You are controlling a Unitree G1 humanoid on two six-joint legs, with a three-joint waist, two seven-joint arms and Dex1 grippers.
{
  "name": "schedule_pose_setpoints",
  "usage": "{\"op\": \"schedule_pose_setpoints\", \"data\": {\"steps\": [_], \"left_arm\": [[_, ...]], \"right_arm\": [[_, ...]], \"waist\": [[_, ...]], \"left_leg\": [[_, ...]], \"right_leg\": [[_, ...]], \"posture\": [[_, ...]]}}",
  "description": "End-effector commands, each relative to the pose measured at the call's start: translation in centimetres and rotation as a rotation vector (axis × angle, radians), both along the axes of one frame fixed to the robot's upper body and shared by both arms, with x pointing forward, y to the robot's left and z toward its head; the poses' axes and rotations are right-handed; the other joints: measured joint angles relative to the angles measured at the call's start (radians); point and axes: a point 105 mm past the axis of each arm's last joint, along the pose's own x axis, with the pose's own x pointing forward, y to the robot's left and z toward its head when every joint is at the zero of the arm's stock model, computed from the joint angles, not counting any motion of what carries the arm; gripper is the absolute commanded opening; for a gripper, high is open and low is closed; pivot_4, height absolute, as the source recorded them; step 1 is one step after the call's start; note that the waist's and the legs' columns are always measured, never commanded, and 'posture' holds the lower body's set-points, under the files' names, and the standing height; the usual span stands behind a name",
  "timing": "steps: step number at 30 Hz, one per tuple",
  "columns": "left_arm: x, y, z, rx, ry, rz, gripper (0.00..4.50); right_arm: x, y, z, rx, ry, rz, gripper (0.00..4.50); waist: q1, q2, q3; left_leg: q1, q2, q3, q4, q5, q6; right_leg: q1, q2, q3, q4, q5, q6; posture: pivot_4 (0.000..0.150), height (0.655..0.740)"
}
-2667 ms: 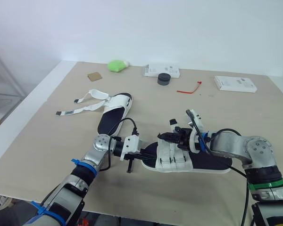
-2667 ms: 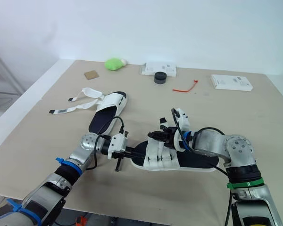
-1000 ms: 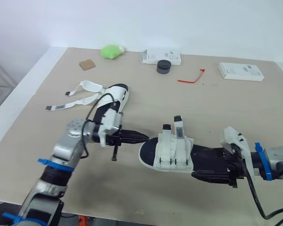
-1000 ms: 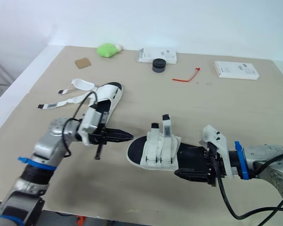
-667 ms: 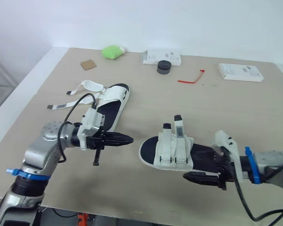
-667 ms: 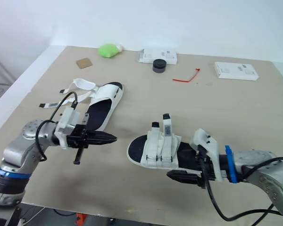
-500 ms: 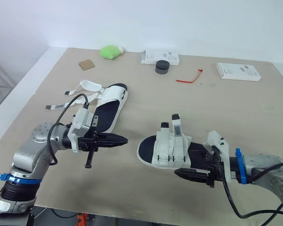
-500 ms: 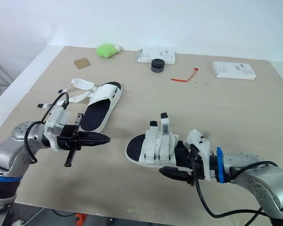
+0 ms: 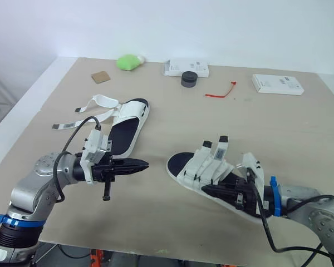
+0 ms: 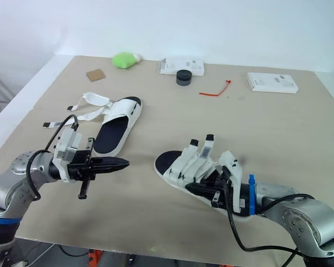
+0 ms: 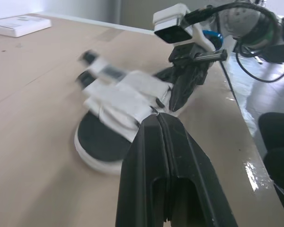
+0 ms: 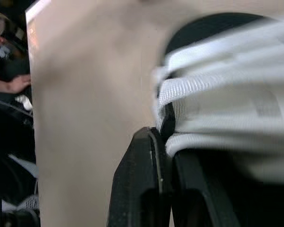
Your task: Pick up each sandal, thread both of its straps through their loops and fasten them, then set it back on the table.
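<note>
Left hand (image 9: 143,164) closed, empty, beside strapped sandal (image 9: 207,166); right hand (image 9: 210,189) pinches its edge; strap-tag print unreadable.

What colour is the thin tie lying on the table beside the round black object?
Red. The tie shows best in the left eye view.
</note>
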Motion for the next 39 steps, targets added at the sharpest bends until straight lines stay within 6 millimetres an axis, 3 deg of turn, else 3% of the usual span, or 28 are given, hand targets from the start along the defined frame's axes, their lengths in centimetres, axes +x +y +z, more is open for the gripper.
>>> {"op": "schedule_pose_setpoints", "data": {"steps": [1, 4, 6, 8, 11, 14, 15, 19, 22, 25, 28, 31, 34, 39], "left_arm": [[-0.3, 0.3, 0.9, -0.014, -0.042, 0.052, 0.0], [-0.4, 0.2, 0.7, -0.026, -0.037, 0.098, 0.0], [-0.2, 0.0, 0.5, -0.033, -0.04, 0.129, 0.0], [-0.3, -0.2, 0.4, -0.043, -0.037, 0.138, 0.0], [-0.2, -0.3, 0.2, -0.052, -0.037, 0.161, 0.0], [-0.1, -0.2, 0.2, -0.059, -0.041, 0.192, 0.0], [-0.1, -0.2, 0.1, -0.063, -0.038, 0.2, 0.0], [-0.1, 0.0, 0.0, -0.066, -0.03, 0.216, 0.0], [0.0, 0.2, 0.1, -0.07, -0.03, 0.226, 0.0], [0.3, 0.5, 0.5, -0.09, -0.025, 0.253, 0.0], [0.9, 1.0, 1.2, -0.13, -0.003, 0.292, 0.0], [1.2, 1.5, 1.0, -0.127, 0.022, 0.333, 0.0], [1.8, 2.1, 0.7, -0.11, 0.036, 0.389, 0.0], [4.4, 3.4, 0.3, -0.107, 0.065, 0.577, 0.0]], "right_arm": [[4.6, -5.5, 3.6, -0.018, -0.18, -0.323, 0.08], [8.3, -11.4, 5.8, -0.092, -0.277, -0.634, 0.08], [10.5, -15.0, 5.5, -0.154, -0.267, -0.83, 0.08], [11.8, -16.4, 4.9, -0.19, -0.262, -0.911, 0.08], [13.5, -17.0, 3.4, -0.177, -0.217, -0.973, 0.08], [15.0, -18.7, 2.5, -0.161, -0.188, -1.097, 1.26], [15.3, -18.6, 2.6, -0.148, -0.191, -1.091, 1.51], [15.6, -17.4, 2.7, -0.09, -0.184, -1.024, 3.3], [15.1, -16.9, 3.5, -0.043, -0.192, -0.956, 4.29], [13.8, -16.4, 4.7, -0.018, -0.196, -0.85, 4.29], [10.3, -15.0, 6.1, -0.042, -0.186, -0.623, 4.29], [6.3, -13.2, 6.2, -0.131, -0.178, -0.401, 4.29], [4.5, -12.4, 6.8, -0.182, -0.219, -0.335, 4.29], [3.1, -6.4, 9.7, -0.124, -0.415, -0.126, 4.29]], "waist": [[-0.001, 0.0, 0.0], [0.004, 0.0, 0.0], [-0.003, 0.001, 0.0], [-0.004, 0.001, 0.0], [-0.008, 0.001, 0.0], [-0.031, 0.001, 0.0], [-0.031, 0.001, 0.0], [-0.03, 0.001, 0.0], [-0.03, 0.001, 0.0], [-0.03, 0.001, 0.0], [-0.025, 0.002, -0.001], [-0.017, 0.004, -0.001], [-0.033, 0.003, -0.002], [-0.039, 0.003, -0.002]], "left_leg": [[0.0, 0.002, 0.002, 0.0, 0.002, -0.002], [-0.001, 0.003, 0.006, 0.001, 0.006, -0.001], [-0.001, 0.004, 0.006, 0.0, 0.006, 0.0], [-0.001, 0.006, 0.012, 0.0, 0.009, -0.001], [0.0, 0.007, 0.013, -0.001, 0.009, -0.001], [0.002, 0.009, 0.015, -0.002, 0.009, -0.001], [0.001, 0.009, 0.015, -0.002, 0.009, -0.001], [0.002, 0.009, 0.016, -0.001, 0.01, -0.001], [0.002, 0.009, 0.016, 0.0, 0.01, 0.0], [0.002, 0.009, 0.016, 0.0, 0.011, 0.0], [0.002, 0.009, 0.016, 0.0, 0.011, 0.0], [0.001, 0.008, 0.016, -0.001, 0.01, 0.001], [0.002, 0.009, 0.017, 0.0, 0.008, 0.005], [0.005, 0.012, 0.022, 0.001, 0.011, 0.007]], "right_leg": [[-0.001, 0.001, 0.002, 0.0, 0.003, 0.0], [-0.004, 0.002, 0.005, 0.0, 0.008, -0.001], [-0.004, 0.004, 0.006, 0.0, 0.008, -0.002], [-0.008, 0.006, 0.013, 0.0, 0.015, -0.004], [-0.009, 0.008, 0.016, 0.0, 0.017, -0.007], [-0.009, 0.01, 0.019, 0.001, 0.019, -0.008], [-0.009, 0.01, 0.019, 0.001, 0.019, -0.007], [-0.009, 0.01, 0.02, 0.001, 0.021, -0.007], [-0.008, 0.01, 0.021, 0.001, 0.022, -0.006], [-0.009, 0.01, 0.021, 0.001, 0.023, -0.006], [-0.009, 0.01, 0.021, 0.001, 0.022, -0.006], [-0.009, 0.01, 0.021, 0.001, 0.021, -0.005], [-0.008, 0.01, 0.022, 0.001, 0.019, -0.005], [-0.009, 0.012, 0.025, 0.002, 0.022, 0.001]], "posture": [[0.15, 0.74], [0.15, 0.74], [0.15, 0.74], [0.15, 0.74], [0.15, 0.74], [0.15, 0.74], [0.15, 0.74], [0.15, 0.74], [0.15, 0.74], [0.15, 0.74], [0.15, 0.74], [0.15, 0.74], [0.15, 0.74], [0.15, 0.74]]}}
